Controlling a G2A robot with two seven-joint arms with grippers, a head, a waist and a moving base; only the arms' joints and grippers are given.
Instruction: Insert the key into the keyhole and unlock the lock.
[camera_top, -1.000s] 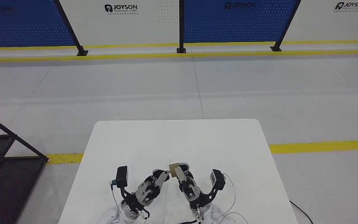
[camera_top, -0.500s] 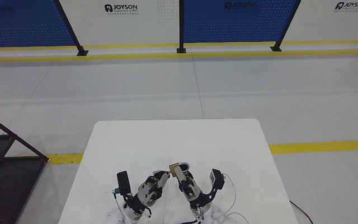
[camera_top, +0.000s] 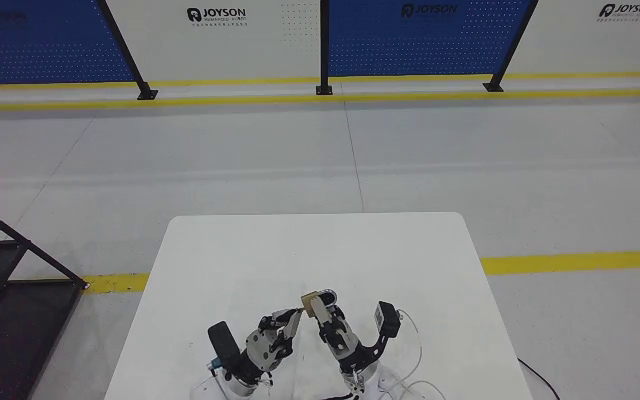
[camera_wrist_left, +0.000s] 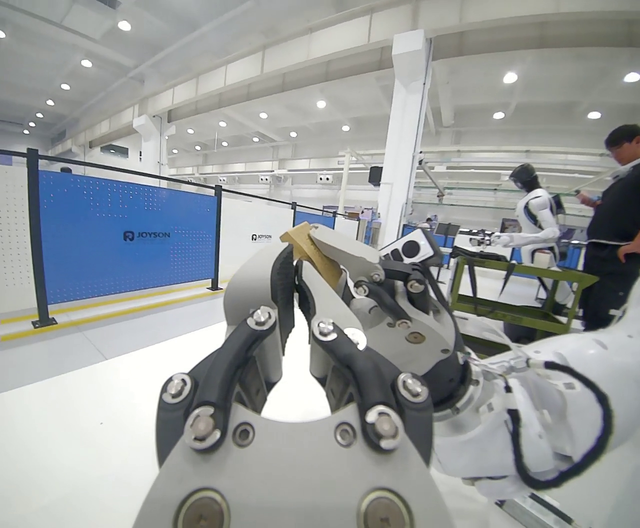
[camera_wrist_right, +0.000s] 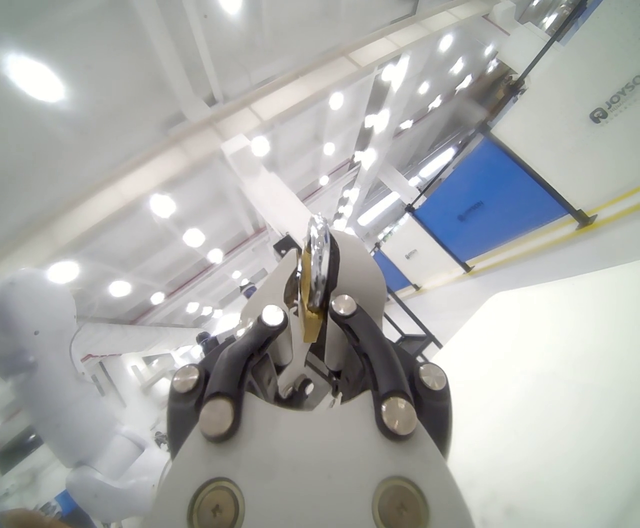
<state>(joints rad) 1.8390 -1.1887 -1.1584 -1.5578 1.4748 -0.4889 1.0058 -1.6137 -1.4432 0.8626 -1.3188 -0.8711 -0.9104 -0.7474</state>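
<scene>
HELD OVER THE TABLE: In a hall with a grey floor (camera_top: 350, 160), yellow lines (camera_top: 300, 98) and blue-and-white fence panels (camera_top: 420, 35), I have both arms low over the near edge of the white table (camera_top: 300, 250). My right gripper (camera_top: 322, 307) is clamped on the brass lock (camera_top: 316, 299), held off the surface. The left gripper (camera_top: 289, 318) sits just beside it, tips at the lock. Its fingers (camera_wrist_left: 280, 280) look drawn together; whether a key lies between them I cannot tell. The right wrist view adds the silver shackle (camera_wrist_right: 318, 250), edge-on under ceiling lights (camera_wrist_right: 35, 77); the left wrist view adds a green workbench (camera_wrist_left: 500, 300).
</scene>
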